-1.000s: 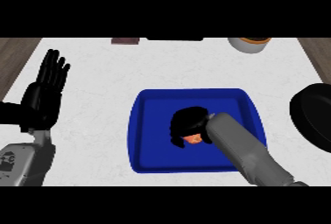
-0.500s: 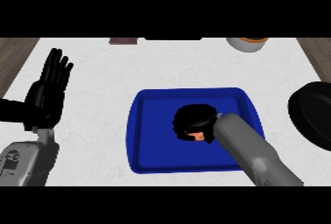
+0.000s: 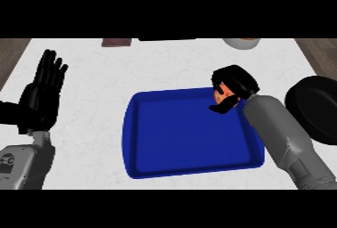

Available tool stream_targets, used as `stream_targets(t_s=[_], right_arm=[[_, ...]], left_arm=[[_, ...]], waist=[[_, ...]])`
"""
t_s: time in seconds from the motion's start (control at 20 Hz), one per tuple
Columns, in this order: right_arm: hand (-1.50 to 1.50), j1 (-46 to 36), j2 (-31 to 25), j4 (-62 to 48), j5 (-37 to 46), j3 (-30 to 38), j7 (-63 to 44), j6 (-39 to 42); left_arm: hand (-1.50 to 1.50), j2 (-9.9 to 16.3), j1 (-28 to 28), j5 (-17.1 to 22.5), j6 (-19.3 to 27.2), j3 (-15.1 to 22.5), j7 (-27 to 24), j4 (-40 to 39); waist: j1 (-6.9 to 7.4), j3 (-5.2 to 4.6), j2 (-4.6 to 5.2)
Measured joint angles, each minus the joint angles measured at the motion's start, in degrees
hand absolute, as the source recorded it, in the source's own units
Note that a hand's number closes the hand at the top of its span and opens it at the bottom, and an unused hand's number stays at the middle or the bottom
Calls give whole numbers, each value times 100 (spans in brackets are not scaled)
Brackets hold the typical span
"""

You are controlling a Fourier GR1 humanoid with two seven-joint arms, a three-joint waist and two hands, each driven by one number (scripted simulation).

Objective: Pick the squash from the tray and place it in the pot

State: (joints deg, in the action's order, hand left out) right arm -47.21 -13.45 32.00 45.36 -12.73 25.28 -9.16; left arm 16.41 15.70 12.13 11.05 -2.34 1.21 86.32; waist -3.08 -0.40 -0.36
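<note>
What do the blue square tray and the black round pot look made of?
The blue square tray looks like glossy plastic or enamel: uniform colour, soft sheen, rounded rim. The black round pot looks like dark matte metal, perhaps cast iron; no highlights show, so that stays a guess.

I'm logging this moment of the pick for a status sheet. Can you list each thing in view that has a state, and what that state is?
squash: held in the right hand, over the tray's far right corner, mostly hidden.
right hand: curled round the squash.
left hand: open, fingers up, resting at the left edge.
blue tray: on the counter, nothing lying in it.
black pot: right of the tray, squash not yet in it.
</note>
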Motion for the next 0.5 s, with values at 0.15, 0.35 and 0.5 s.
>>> stream_targets(t_s=[0.15,0.35,0.5], right_arm=[[150,-272,-252,-185,-42,504,-1313,-515],[150,-701,-581,-387,136,945,-3098,-1364],[150,-1066,-846,-541,512,1048,-4433,-2003]], left_arm=[[0,-5,-32,-13,20,-6,-1,-11],[0,-2,-32,-9,-10,16,8,0],[0,-13,-28,-21,-34,61,14,9]], waist=[[-14,-21,-24],[71,-33,-33],[165,-39,-29]])
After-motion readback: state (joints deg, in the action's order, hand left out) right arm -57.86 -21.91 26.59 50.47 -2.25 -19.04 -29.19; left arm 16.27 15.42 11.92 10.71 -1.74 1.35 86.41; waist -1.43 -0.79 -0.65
